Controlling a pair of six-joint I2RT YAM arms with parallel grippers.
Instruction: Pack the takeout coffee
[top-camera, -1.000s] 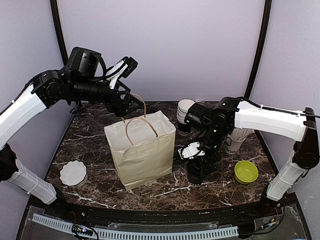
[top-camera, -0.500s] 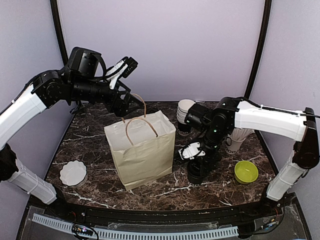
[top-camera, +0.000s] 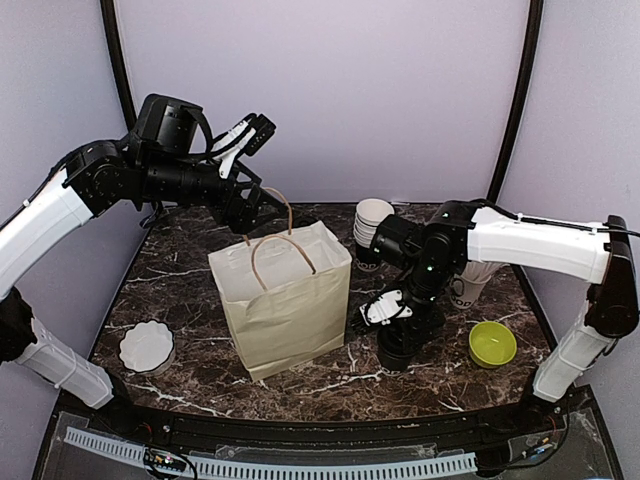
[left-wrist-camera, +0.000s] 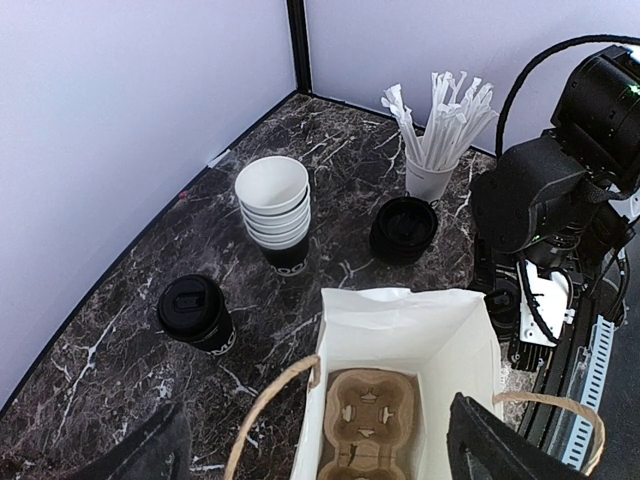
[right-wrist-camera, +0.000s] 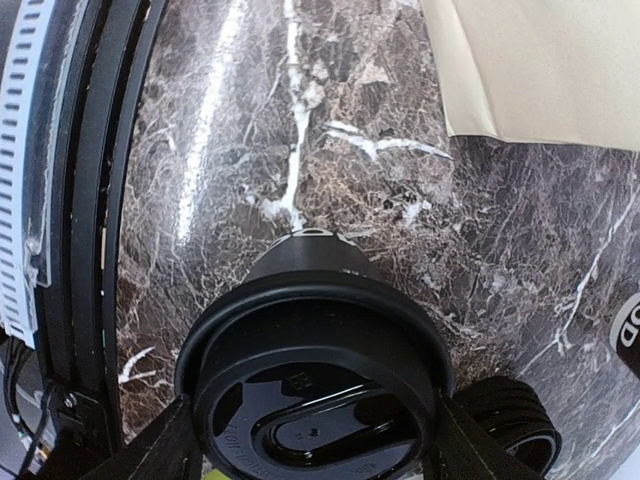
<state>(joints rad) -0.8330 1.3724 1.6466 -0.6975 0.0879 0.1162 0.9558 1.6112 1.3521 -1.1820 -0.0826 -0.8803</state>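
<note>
1. While the right gripper (right-wrist-camera: 310, 455) stands astride the lidded coffee cup (right-wrist-camera: 312, 360), its fingers (right-wrist-camera: 150, 452) flank the black lid at 9 and 3 o'clock. The pads already press on it.
2. Location of item: the cup is upright on the marble table (top-camera: 190, 270), just beside the paper bag (top-camera: 285, 300) at its 4 o'clock. The green bowl (top-camera: 492, 343) lies apart at the cup's 3 o'clock.
3. Left gripper (left-wrist-camera: 320, 452): spread wide over the bag mouth, with nothing seen clamped between its fingers.
4. Receptacle: a cardboard carrier (left-wrist-camera: 365, 420) sits at the bag's bottom, and its visible wells are empty.
5. Grip, judged: the hold probably belongs on the cup wall under the lid rim. A squeeze on the lid alone may pop it off, and a hard squeeze may buckle the paper.
6. Transfer, judged: lift straight up above the bag's top edge, carry toward 10 o'clock, and lower vertically into a well, clear of the handles (top-camera: 283, 245).
7. Remaining stock: one further lidded cup waits beyond the bag in the left wrist view, at 10 o'clock of its mouth.
</note>
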